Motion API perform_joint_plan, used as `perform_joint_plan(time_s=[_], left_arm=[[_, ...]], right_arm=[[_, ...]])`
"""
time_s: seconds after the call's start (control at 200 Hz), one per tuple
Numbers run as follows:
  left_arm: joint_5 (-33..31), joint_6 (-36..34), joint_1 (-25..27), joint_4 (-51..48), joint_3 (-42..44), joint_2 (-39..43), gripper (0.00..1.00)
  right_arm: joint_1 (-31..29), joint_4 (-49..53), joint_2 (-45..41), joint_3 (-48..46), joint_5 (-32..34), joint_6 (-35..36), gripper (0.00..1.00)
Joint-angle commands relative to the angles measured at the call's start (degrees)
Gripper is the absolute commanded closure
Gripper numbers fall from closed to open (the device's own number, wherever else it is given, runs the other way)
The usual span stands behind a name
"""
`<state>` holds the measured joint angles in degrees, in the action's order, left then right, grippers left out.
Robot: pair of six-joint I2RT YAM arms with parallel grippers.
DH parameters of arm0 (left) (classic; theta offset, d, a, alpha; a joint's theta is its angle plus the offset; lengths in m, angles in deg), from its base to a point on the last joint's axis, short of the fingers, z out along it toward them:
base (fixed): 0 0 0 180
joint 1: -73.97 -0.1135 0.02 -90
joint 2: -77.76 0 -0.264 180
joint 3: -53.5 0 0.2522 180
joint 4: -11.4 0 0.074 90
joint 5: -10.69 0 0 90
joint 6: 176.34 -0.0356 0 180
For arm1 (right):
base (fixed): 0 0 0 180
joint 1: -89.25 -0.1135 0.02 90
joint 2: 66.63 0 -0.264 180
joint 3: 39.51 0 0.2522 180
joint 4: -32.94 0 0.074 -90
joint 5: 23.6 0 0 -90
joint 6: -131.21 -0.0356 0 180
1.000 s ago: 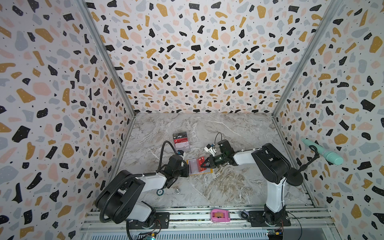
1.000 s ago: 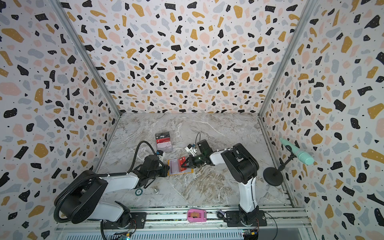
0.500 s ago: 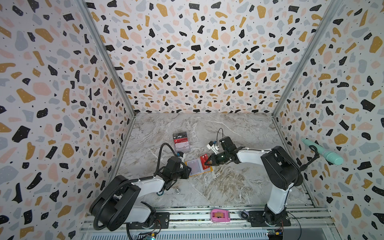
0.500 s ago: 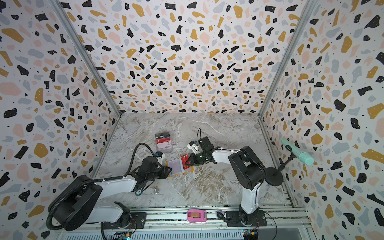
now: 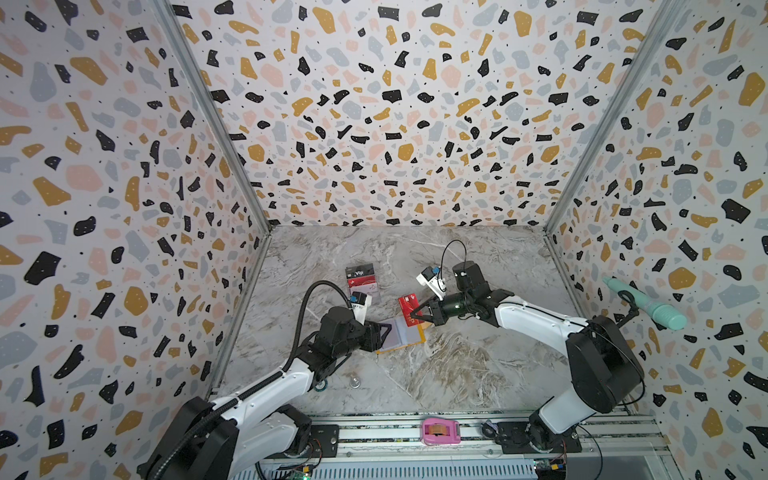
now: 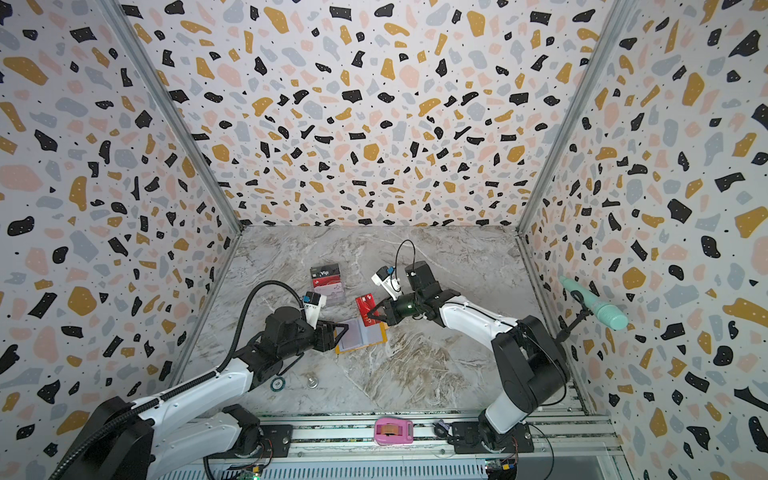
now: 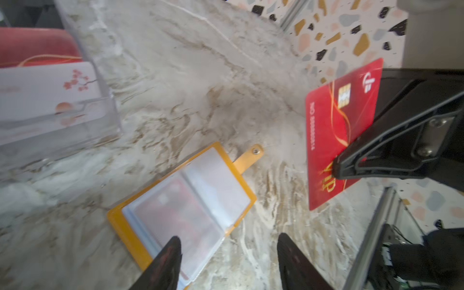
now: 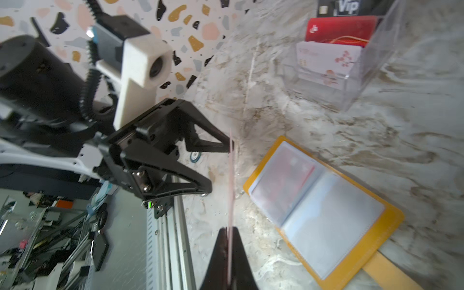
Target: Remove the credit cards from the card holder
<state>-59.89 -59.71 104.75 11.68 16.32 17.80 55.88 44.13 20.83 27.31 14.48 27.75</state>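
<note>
The mustard-yellow card holder [image 5: 402, 337] [image 6: 362, 335] lies open on the marble floor, its clear sleeves facing up [image 7: 221, 190] [image 8: 326, 213]. A reddish card [image 7: 175, 206] shows through one sleeve. My right gripper [image 5: 412, 318] [image 6: 370, 318] [image 8: 229, 231] is shut on a red VIP credit card [image 5: 408, 306] [image 7: 336, 130], held on edge well above the holder. My left gripper [image 5: 384, 331] [image 6: 341, 332] [image 7: 227, 241] is open at the holder's near-left edge, with nothing between its fingers.
A clear acrylic stand [image 5: 363, 282] [image 8: 371, 82] behind the holder has a white floral card [image 7: 50, 95], a red one and a black one. A coin-like disc [image 5: 320, 386] and a small metal cap [image 5: 354, 382] lie near the front. A pink tape dispenser [image 5: 441, 432] sits on the rail.
My left gripper has opened and let go of the card holder. My right gripper has drawn the red card clear of the holder and raised it toward the back right.
</note>
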Motion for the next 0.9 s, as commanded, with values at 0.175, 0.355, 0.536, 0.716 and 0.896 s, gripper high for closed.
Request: perform_joint_plan(time_s=[0.175,0.355,0.536,0.716,0.896], left_arm=[[17.1,2.8,-0.6,9.8,-1.7,6.4,0.35],[22.7,2.9,-0.6,10.8,-2.9,6.9,0.45],[24.0,2.9,-0.6,10.4,-3.9,6.6,0.56],[26.6,5.6,-0.6,14.0,-3.6,6.6,0.73],[27.9,6.7,-0.6,15.7,-2.9,7.4,0.83]], right_arm=[[0.1,-8.6,-7.6,-4.8,-12.8,1.2,1.00],[-1.1,-6.7,-7.9,-4.8,-16.7,4.6,1.00],[-3.3,-4.2,-7.9,-4.3,-18.1,8.8,1.00],[-3.5,-3.5,-6.8,-4.2,-18.5,9.7,1.00],[-3.6,-3.5,-6.7,-4.5,-18.2,9.8,1.00]])
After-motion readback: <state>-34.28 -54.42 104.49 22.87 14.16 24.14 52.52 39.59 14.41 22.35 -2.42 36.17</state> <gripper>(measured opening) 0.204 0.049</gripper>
